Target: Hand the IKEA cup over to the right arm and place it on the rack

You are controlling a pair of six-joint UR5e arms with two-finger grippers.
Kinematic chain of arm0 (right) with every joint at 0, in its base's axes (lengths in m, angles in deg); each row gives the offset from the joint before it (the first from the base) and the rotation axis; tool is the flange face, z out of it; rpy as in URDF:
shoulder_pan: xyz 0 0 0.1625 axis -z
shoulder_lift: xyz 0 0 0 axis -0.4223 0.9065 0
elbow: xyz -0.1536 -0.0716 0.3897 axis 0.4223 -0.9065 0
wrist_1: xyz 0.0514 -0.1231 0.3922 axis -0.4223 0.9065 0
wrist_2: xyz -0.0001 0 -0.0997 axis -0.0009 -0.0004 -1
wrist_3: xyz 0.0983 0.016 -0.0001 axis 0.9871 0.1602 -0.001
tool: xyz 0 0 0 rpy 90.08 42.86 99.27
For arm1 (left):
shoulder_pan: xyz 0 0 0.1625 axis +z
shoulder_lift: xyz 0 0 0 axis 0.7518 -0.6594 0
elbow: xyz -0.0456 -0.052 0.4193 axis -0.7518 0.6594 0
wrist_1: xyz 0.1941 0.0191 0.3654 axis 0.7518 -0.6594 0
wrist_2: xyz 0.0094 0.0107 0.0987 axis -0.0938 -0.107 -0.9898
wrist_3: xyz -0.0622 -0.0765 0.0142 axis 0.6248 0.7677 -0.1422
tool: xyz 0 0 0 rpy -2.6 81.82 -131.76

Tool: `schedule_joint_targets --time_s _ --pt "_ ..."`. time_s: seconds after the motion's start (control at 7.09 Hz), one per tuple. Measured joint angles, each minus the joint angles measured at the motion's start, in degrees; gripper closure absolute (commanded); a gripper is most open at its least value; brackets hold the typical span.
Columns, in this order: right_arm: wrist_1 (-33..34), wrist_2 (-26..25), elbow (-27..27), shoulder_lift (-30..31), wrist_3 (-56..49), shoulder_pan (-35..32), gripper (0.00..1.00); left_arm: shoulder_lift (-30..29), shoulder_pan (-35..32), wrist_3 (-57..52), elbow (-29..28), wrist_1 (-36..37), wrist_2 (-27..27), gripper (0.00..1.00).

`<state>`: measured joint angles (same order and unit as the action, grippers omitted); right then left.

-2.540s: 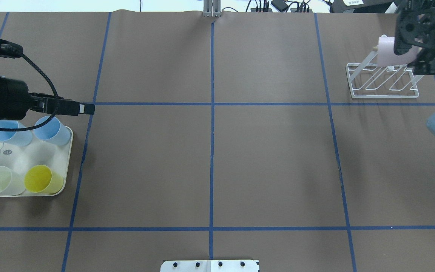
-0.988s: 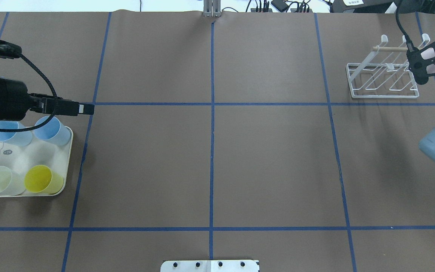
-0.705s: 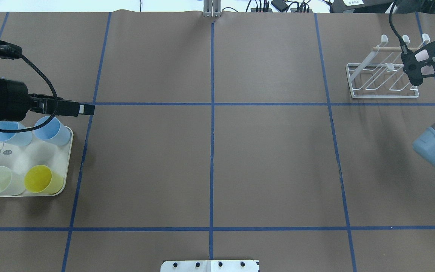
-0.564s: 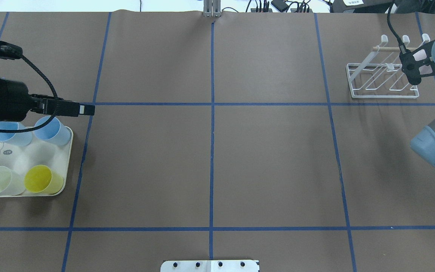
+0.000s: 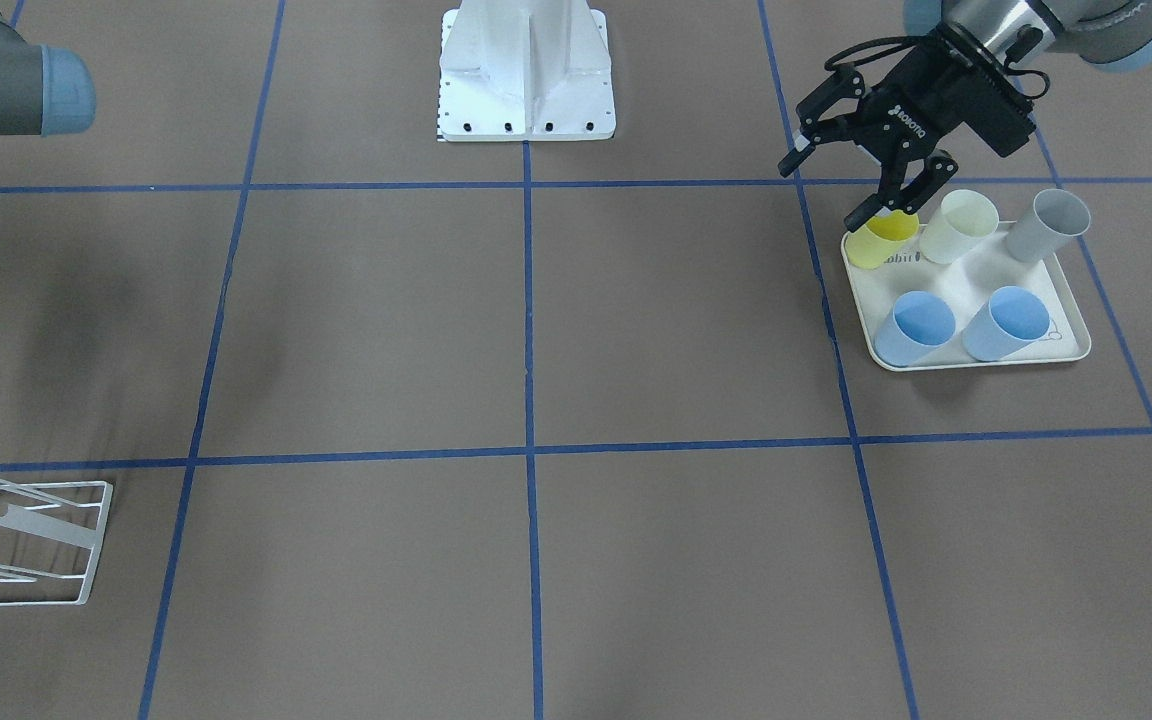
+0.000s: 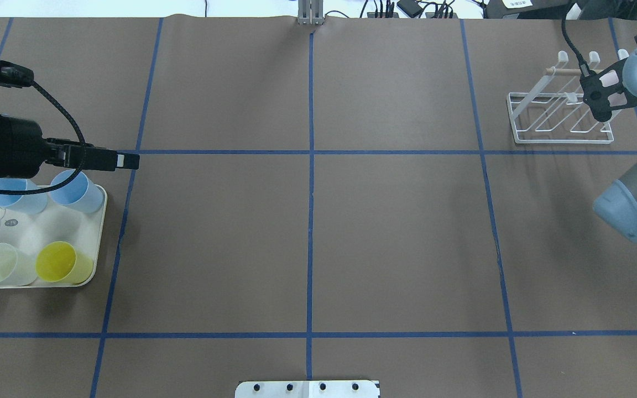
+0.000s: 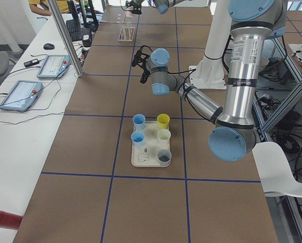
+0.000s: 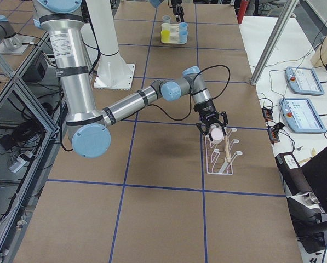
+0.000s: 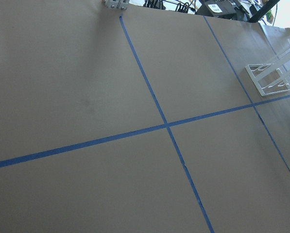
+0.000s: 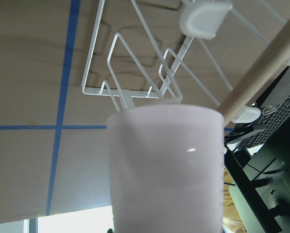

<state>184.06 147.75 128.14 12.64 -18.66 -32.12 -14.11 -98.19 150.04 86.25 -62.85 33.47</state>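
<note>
One pale pink plastic cup [image 10: 164, 170] is what matters here. It's up in the air, pinched between the jaws of the right arm's black two-finger gripper [image 8: 213, 129], just above the small white wire rack [image 6: 562, 141] and close to its pale wooden rod [image 10: 261, 73]. As far as I can tell it isn't touching either. So the handover looks done and the placing doesn't. My guess is the cup is light, thin-walled and a bit slick. It's probably stiff enough to hold its shape but would flex if squeezed hard, so I'd keep a gentle grip across the side wall and leave the rim free to settle on a bar. Further out, the left arm's black gripper [image 5: 818, 196] hangs with its jaws spread wide and empty. It sits over the yellow plastic cup [image 5: 881, 245] at the corner of the cream rabbit-printed tray [image 5: 976, 366], well apart across the brown paper-covered table [image 6: 396, 237].
</note>
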Motion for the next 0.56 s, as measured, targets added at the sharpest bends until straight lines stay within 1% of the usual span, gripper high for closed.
schedule_joint_targets --time_s 0.42,0.56 --pt "-0.06 -0.77 -1.6 -0.93 0.16 0.75 0.63 0.0 0.04 0.0 -0.01 0.0 0.0 0.0" --pt "-0.06 -1.07 -3.11 -2.14 0.19 0.92 0.6 0.0 0.05 0.0 -0.01 0.0 0.0 0.0"
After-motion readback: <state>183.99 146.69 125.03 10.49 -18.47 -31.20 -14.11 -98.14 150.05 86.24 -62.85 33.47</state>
